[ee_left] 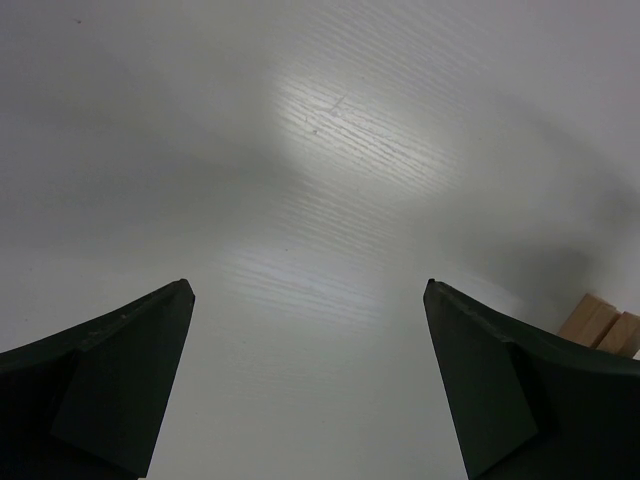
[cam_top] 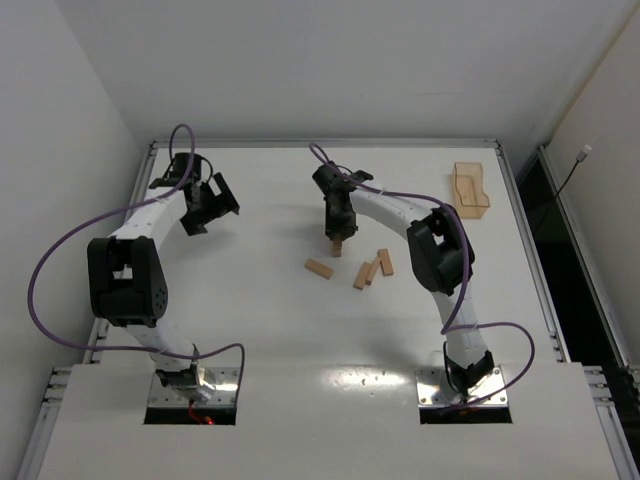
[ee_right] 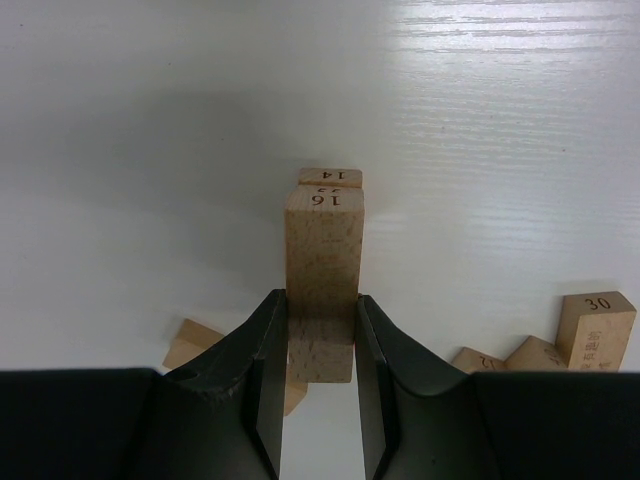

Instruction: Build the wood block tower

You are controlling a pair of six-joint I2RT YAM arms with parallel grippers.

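Observation:
My right gripper (cam_top: 338, 232) (ee_right: 321, 297) is shut on a light-tan wooden block marked 16 (ee_right: 323, 240), its jaws pressed against both long sides. This block lies along the top of the wood block tower (cam_top: 338, 247), a short stack at the table's middle. The end of a lower block marked 14 (ee_right: 331, 177) shows just beyond it. My left gripper (cam_top: 213, 203) (ee_left: 308, 290) is open wide over bare table at the far left, nothing between its fingers.
Several loose blocks lie near the tower: one (cam_top: 319, 267) to its front left, and three (cam_top: 372, 269) to its front right. The block marked 30 (ee_right: 597, 325) is one of these. A translucent tan tray (cam_top: 470, 187) stands at the far right.

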